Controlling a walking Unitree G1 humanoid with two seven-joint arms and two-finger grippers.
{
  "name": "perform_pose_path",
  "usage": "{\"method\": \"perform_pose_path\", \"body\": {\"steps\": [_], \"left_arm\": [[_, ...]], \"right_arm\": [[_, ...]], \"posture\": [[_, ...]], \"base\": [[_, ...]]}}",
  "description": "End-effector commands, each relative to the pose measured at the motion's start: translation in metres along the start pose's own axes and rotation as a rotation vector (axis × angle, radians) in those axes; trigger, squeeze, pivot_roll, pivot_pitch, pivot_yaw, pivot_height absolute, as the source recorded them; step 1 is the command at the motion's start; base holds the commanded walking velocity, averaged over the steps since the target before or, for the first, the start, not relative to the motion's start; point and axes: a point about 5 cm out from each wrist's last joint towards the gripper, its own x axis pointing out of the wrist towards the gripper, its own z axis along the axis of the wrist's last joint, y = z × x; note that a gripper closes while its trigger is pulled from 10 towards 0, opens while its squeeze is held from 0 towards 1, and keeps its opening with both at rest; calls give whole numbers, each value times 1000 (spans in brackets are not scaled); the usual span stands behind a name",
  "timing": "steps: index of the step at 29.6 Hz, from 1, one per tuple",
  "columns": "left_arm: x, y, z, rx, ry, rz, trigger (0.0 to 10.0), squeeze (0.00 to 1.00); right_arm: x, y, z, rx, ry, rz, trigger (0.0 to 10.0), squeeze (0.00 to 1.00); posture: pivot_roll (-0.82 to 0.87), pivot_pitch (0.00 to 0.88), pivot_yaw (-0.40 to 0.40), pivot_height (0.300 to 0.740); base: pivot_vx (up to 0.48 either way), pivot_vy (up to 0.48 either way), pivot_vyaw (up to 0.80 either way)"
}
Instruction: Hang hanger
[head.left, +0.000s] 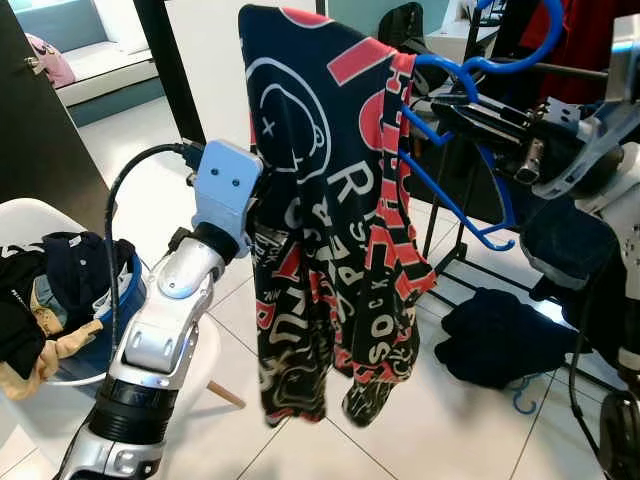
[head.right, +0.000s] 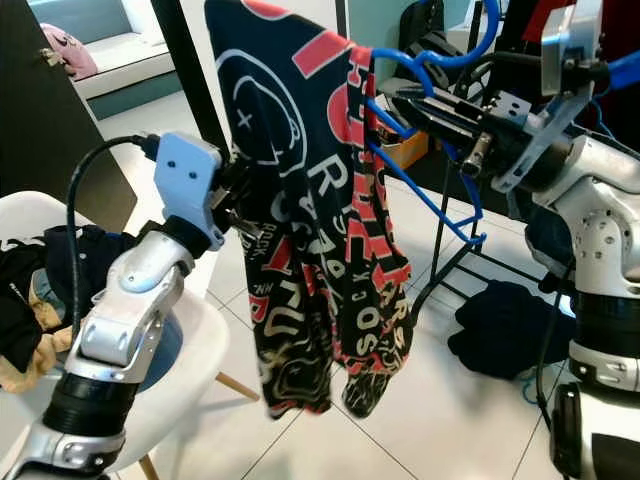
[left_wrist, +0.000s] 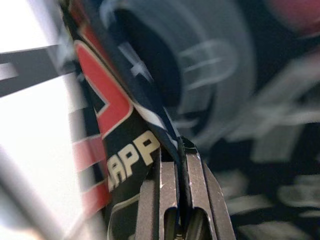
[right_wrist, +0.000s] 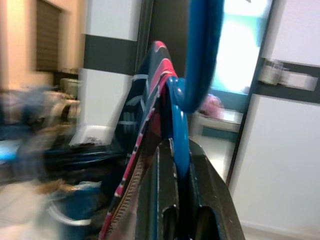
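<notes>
Right gripper (head.right: 420, 108): our fingers are clamped on the blue hanger (head.left: 470, 160) near its neck, held high.
Left gripper (left_wrist: 175, 155): pinched tight on the patterned shirt (head.left: 330, 210) at its edge.
Handling: we judge the hanger stiff and light, the shirt limp and liable to slide off.
Hold: we would stay below the hook.
Beyond: the rack (head.left: 450, 250), just right.

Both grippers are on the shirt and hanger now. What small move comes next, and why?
Probably carry the blue hanger with the right gripper toward the dark rack rail behind it, hook leading. The printed shirt already drapes on the hanger, while the left gripper pinches its fabric edge and should follow loosely.
</notes>
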Motion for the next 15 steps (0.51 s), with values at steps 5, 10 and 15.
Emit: {"method": "perform_pose_path", "body": {"steps": [5,10,15], "left_arm": [[-39,-24,36,-329,-179,-505,0,0],[-60,-29,34,-364,-107,-660,0,0],[-68,-30,21,-315,-1,-689,0,0]], "right_arm": [[3,-31,-3,64,-17,-293,10000,0],[3,-33,-1,124,-60,-310,10000,0],[6,-27,0,142,-76,-257,10000,0]], "posture": [[-56,0,54,740],[-52,0,49,740],[-54,0,47,740]], "base": [[0,0,0],[0,0,0],[0,0,0]]}}
